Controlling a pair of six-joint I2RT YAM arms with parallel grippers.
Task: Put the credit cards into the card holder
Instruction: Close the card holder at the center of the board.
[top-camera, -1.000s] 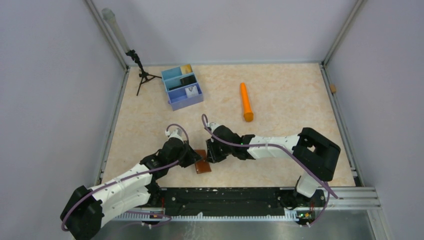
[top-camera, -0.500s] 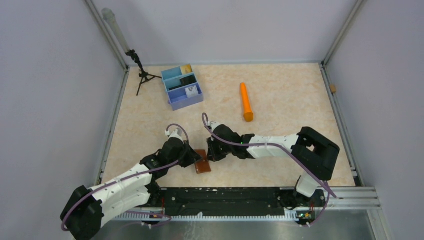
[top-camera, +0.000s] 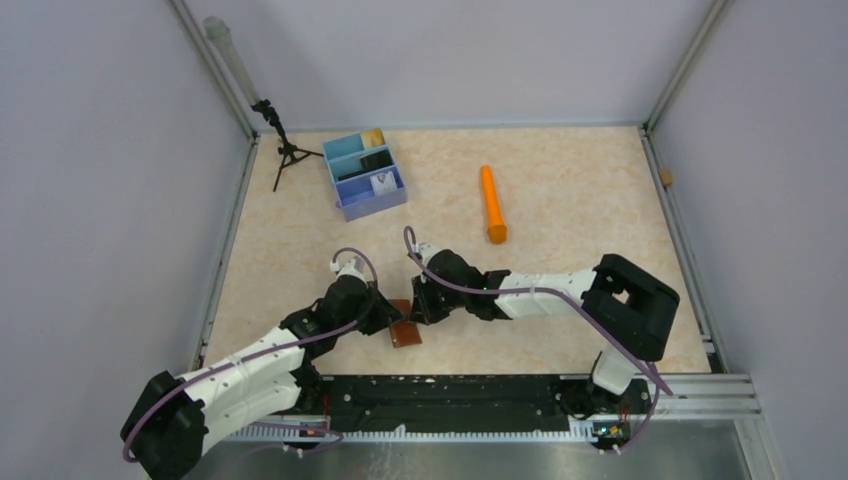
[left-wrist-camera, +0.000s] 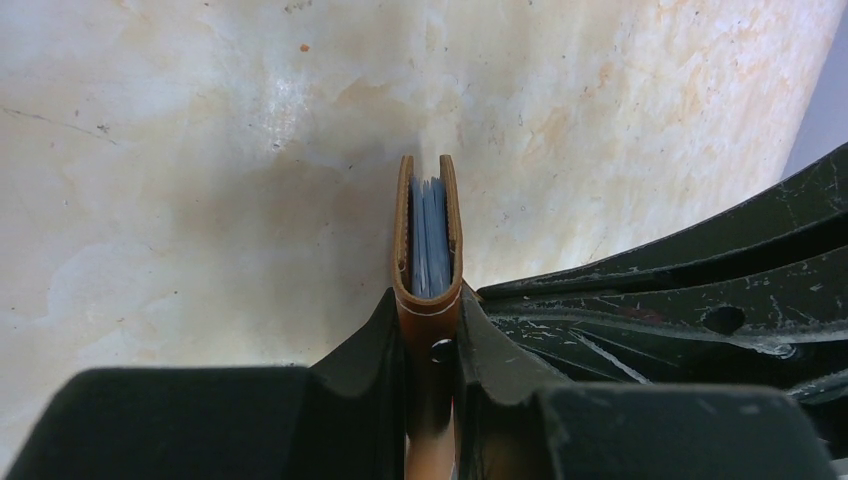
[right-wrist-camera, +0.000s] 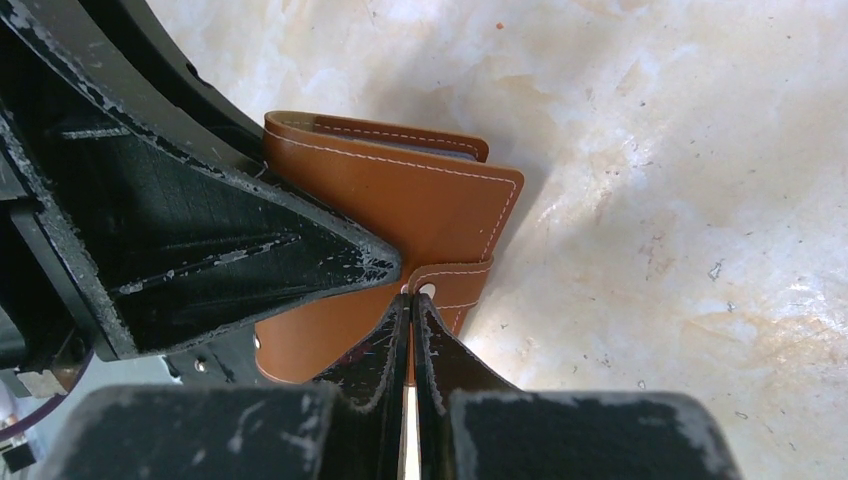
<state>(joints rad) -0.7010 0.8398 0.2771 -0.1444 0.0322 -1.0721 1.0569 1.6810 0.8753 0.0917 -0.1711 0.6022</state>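
Card holder (left-wrist-camera: 402, 220), credit cards (left-wrist-camera: 430, 235) inside, sits clamped in the left gripper (left-wrist-camera: 428, 312) by the tabletop's (top-camera: 560, 200) near edge; right gripper (right-wrist-camera: 410, 300), pinched together at the snap tab (right-wrist-camera: 452, 285), likely works it next.

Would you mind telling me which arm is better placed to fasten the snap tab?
Right: the right gripper, shut, has its tips at the snap tab, while the left gripper is clamping the card holder.

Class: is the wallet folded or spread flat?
Folded. The wallet shows both leather sides close together, blue-grey cards sandwiched between, left jaws pinching its fold.
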